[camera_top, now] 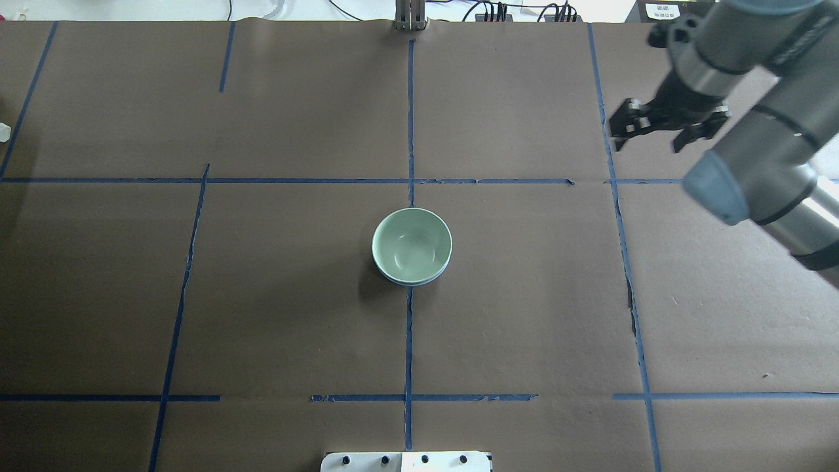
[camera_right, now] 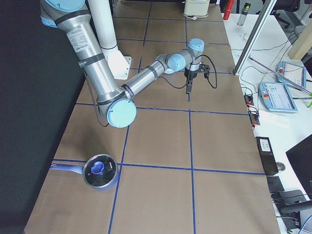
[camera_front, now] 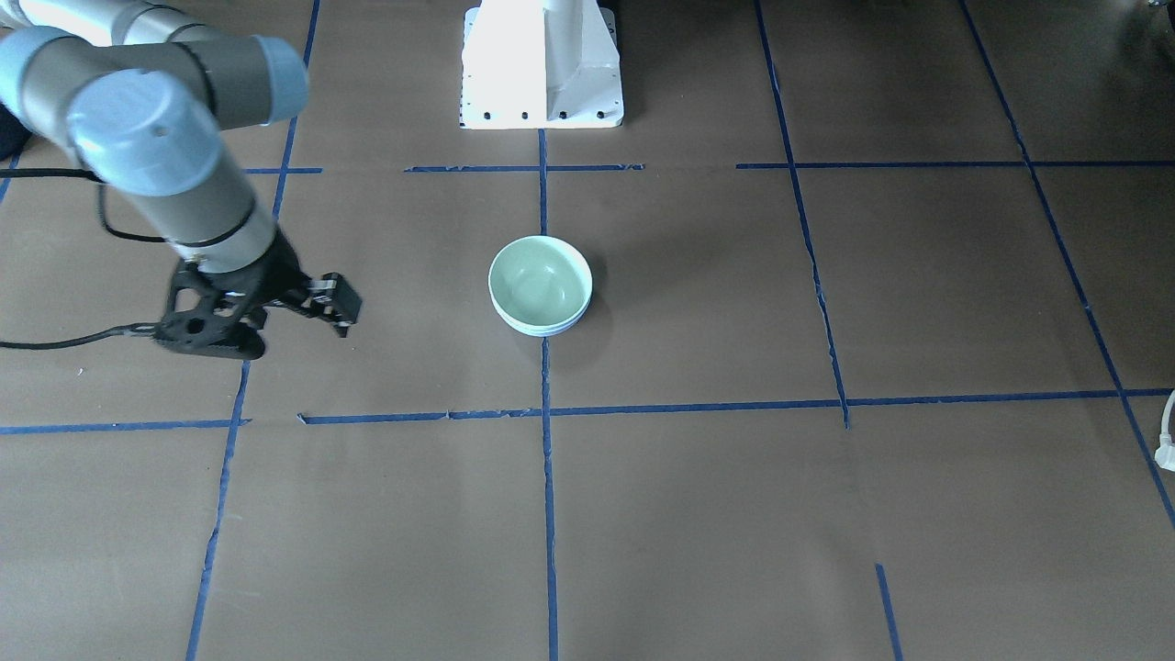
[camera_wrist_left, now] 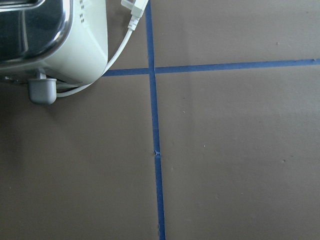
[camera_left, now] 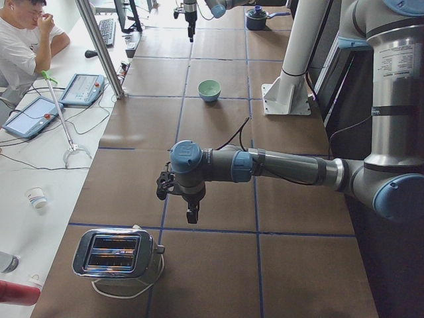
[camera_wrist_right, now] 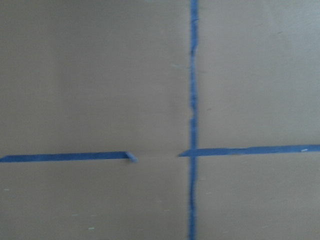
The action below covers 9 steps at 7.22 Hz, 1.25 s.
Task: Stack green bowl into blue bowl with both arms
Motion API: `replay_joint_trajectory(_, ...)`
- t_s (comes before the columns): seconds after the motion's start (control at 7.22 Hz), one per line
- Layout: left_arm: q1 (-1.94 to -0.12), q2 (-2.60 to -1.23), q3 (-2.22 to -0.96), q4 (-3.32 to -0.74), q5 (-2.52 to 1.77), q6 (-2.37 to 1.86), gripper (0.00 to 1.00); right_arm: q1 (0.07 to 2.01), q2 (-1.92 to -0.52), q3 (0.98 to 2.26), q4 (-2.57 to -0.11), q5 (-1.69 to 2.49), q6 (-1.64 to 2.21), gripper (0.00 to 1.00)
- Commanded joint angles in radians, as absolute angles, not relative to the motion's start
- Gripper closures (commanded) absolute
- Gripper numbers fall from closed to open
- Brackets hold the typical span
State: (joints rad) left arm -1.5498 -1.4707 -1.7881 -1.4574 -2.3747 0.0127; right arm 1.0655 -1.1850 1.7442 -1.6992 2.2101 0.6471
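The green bowl [camera_front: 540,280] sits nested inside the blue bowl [camera_front: 540,329] at the table's centre; only a thin blue rim shows below it. Both also show in the overhead view, the green bowl [camera_top: 411,244] over a sliver of the blue bowl [camera_top: 409,282]. My right gripper [camera_top: 649,139] is open and empty, well off to the right of the bowls; it also shows in the front view [camera_front: 289,321]. My left gripper [camera_left: 192,213] hangs over the table near the toaster, far from the bowls; I cannot tell whether it is open or shut.
A chrome toaster [camera_left: 116,255] with a white cord stands at the table's left end, also in the left wrist view [camera_wrist_left: 50,40]. A lidded pot [camera_right: 100,171] stands at the right end. The white pedestal [camera_front: 542,73] is behind the bowls.
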Motion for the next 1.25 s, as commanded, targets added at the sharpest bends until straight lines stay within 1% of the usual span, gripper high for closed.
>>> replay_joint_trajectory(0.0,-1.533,-1.463,-1.782,-1.460,-2.248,0.009,0.00,1.306,-1.369,1.721,-1.732,2.250,0.145,0.00)
replay_joint_trajectory(0.14,-1.532,-1.463,-1.787,-1.491,-2.247,0.008,0.00,1.386,-1.440,1.701,-1.741,2.297,-0.029,0.00)
replay_joint_trajectory(0.28,-1.532,-1.463,-1.786,-1.485,-2.252,0.008,0.00,1.449,-1.516,1.697,-1.735,2.309,-0.125,0.00)
replay_joint_trajectory(0.55,-1.534,-1.416,-1.822,-1.483,-2.255,-0.001,0.00,1.523,-1.612,1.681,-1.730,2.306,-0.211,0.00)
replay_joint_trajectory(0.83,-1.534,-1.411,-1.819,-1.486,-2.363,-0.002,0.00,1.525,-1.646,1.678,-1.718,2.304,-0.201,0.00)
replay_joint_trajectory(1.11,-1.534,-1.391,-1.822,-1.497,-2.364,0.008,0.00,1.525,-1.647,1.678,-1.718,2.304,-0.201,0.00)
